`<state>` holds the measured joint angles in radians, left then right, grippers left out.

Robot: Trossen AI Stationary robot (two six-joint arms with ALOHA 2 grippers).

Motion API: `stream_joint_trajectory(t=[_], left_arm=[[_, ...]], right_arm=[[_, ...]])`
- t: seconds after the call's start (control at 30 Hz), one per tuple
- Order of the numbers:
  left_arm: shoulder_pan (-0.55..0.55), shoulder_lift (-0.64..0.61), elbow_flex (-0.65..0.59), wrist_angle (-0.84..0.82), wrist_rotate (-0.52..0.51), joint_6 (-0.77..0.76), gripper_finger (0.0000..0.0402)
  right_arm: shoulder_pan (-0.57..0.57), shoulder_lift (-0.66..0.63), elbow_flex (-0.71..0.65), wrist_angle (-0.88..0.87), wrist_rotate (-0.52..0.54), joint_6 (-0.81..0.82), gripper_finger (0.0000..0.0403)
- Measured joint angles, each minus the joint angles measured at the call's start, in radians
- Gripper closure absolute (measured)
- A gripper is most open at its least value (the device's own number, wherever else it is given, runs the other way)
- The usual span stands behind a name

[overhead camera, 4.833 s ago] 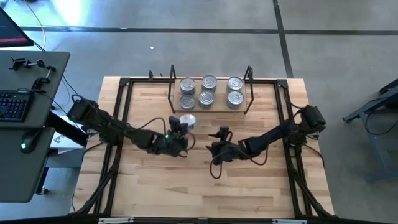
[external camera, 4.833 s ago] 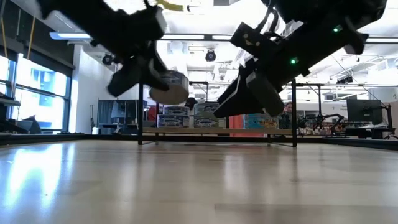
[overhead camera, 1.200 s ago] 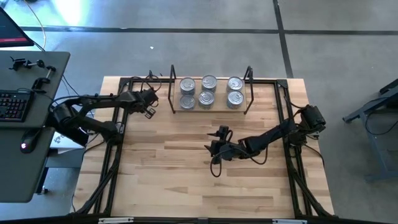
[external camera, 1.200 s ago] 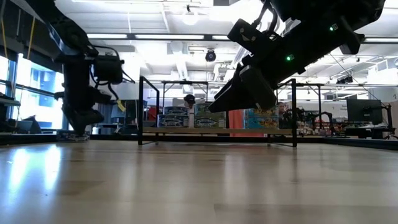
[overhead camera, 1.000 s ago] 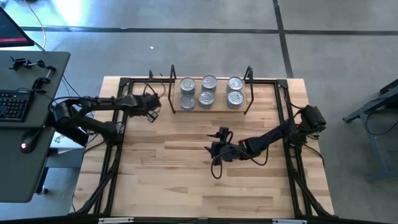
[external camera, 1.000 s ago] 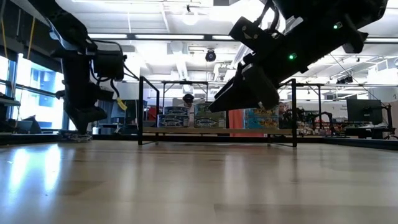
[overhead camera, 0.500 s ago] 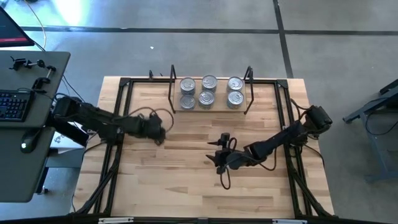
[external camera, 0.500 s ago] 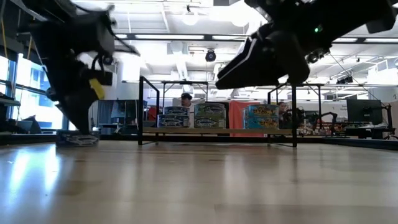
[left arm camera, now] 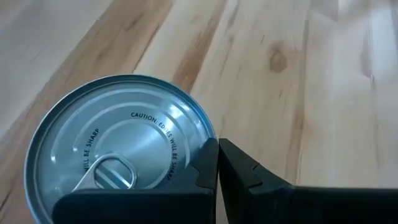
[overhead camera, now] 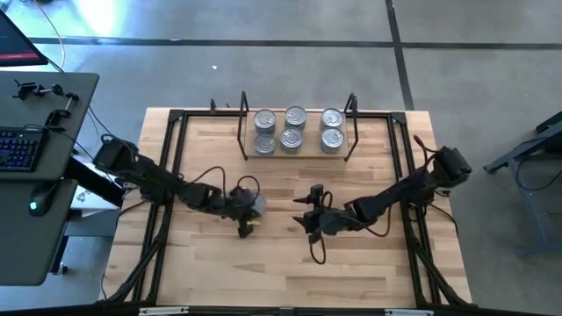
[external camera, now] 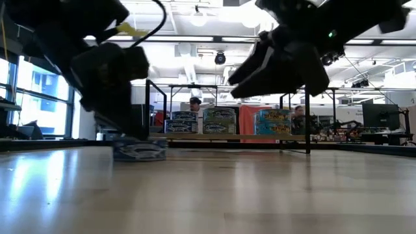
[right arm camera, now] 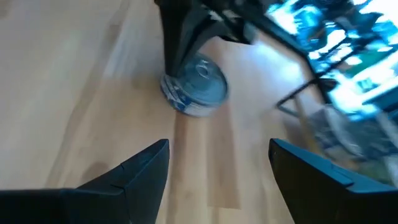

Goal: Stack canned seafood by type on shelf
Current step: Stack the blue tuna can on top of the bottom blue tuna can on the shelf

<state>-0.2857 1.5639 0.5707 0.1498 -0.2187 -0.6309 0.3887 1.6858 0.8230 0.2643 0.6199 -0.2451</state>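
While six tins (overhead camera: 293,128) sit on the shelf (overhead camera: 299,151) at the far side of the tabletop (overhead camera: 281,263), a seventh tin (overhead camera: 252,202) rests alone on the bare wood, well apart from the shelf and toward the near side of it. In the high view the shelved tins form two rows of three: a pair toward the shelf's left upright, a pair at its centre, a pair by its right upright. In the low view they show as printed labels (external camera: 221,121) between the black wire uprights (external camera: 307,117).

Left hand (overhead camera: 243,207): down at the lone tin. The left wrist view shows this tin's silver lid (left arm camera: 118,155) with its pull-tab, and the two dark fingers (left arm camera: 239,171) meeting beside the lid's rim, nearly closed together. Whether they pinch the rim, cannot tell. In the low view the tin (external camera: 139,149) stands flat on the tabletop with the left hand (external camera: 117,104) right over it.

Right hand (overhead camera: 307,219): hovers above the tabletop just beside the lone tin, on the side away from the left arm, well apart from the shelf. Its fingers (right arm camera: 140,174) are spread wide and hold nothing; its wrist view looks across bare wood at the lone tin (right arm camera: 194,87).
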Motion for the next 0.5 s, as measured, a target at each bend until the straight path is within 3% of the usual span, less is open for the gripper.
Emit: stream_joint_trajectory(t=[0.17,0.5], left_arm=[[0.016,0.028,0.06,-0.01,0.005,0.094,0.04],[0.07,0.026,0.138,-0.002,0.051,0.155,0.0401]], right_arm=[[-0.064,0.03,0.0,0.002,-0.207,-0.093,0.0135],[-0.116,0.185,0.0,0.277,-0.223,-0.477,0.0135]])
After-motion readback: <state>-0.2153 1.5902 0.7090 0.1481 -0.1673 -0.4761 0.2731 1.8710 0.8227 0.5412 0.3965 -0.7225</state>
